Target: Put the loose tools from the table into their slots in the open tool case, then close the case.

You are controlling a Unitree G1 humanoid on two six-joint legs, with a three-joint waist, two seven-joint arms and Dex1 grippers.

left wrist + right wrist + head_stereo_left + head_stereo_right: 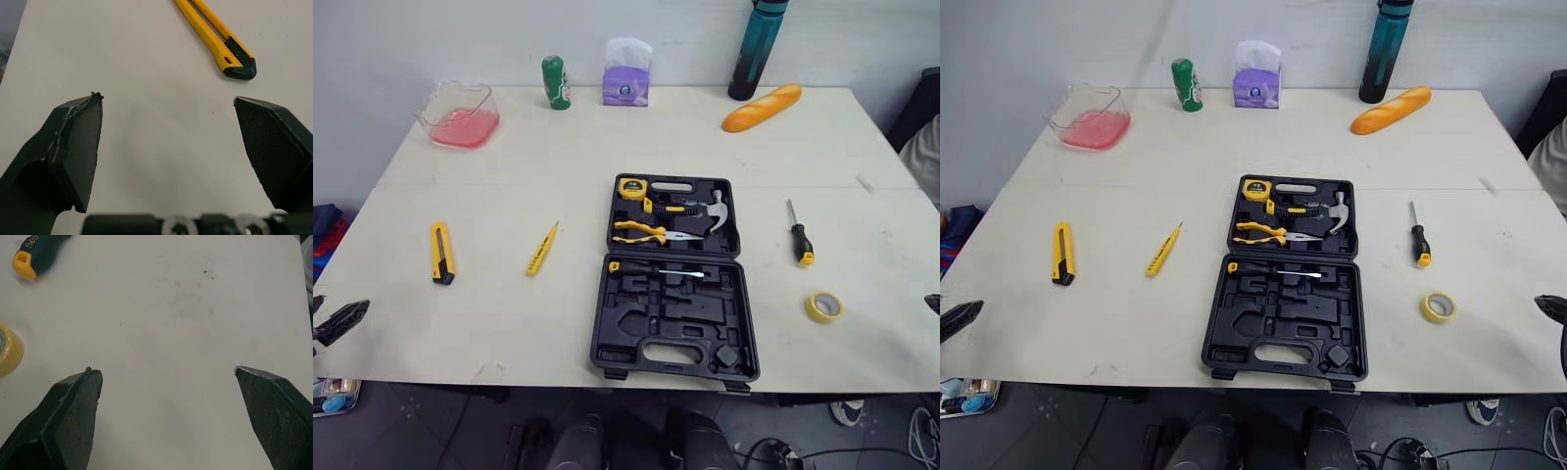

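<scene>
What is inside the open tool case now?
The tool case holds a tape measure, pliers and hammer in its far half, one screwdriver in its near half. Anything under them is hidden.

- Black tool case (636, 338) lies open mid-table, with hammer (715, 211), pliers (641, 232) and tape measure (630, 188) in its far half.
- Yellow utility knife (441, 253) and slim yellow tool (542, 249) lie left of it.
- Screwdriver (799, 235) and yellow tape roll (823, 306) lie right of it.
</scene>
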